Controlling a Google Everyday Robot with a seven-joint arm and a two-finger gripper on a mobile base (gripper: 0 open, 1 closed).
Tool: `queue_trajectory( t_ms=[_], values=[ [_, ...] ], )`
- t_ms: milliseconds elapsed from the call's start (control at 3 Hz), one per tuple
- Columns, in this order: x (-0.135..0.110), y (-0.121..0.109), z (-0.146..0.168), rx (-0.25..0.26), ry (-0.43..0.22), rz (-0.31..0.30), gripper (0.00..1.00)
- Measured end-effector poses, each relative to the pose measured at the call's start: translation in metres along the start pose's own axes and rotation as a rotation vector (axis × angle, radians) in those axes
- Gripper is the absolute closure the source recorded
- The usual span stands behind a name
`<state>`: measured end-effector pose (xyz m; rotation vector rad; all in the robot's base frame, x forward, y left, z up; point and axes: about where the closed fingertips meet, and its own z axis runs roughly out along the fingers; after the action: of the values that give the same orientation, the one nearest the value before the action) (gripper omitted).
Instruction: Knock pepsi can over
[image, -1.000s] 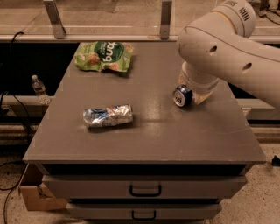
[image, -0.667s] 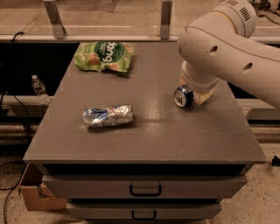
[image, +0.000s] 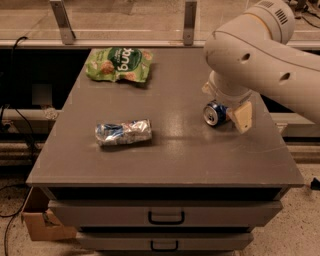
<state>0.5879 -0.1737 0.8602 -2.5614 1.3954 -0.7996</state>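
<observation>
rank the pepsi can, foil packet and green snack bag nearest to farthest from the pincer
1. pepsi can, right beside the pincer, on the right of the table
2. foil packet, front left
3. green snack bag, back left, only slightly farther

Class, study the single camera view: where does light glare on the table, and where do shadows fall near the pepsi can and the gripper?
Camera view: a soft pale sheen crosses the middle of the table; the foil packet glints; the pepsi can lies on its side at the gripper, shaded by the arm, its silver top catching light.
</observation>
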Motion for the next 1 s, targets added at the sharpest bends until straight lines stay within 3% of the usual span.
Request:
queue_trajectory(
  t_ms=[667,1000],
  values=[
    [0.004,0.001,-0.004,0.010,-0.034,0.029,0.00],
    [0.020,0.005,-0.020,0.037,-0.102,0.107,0.00]
  ],
)
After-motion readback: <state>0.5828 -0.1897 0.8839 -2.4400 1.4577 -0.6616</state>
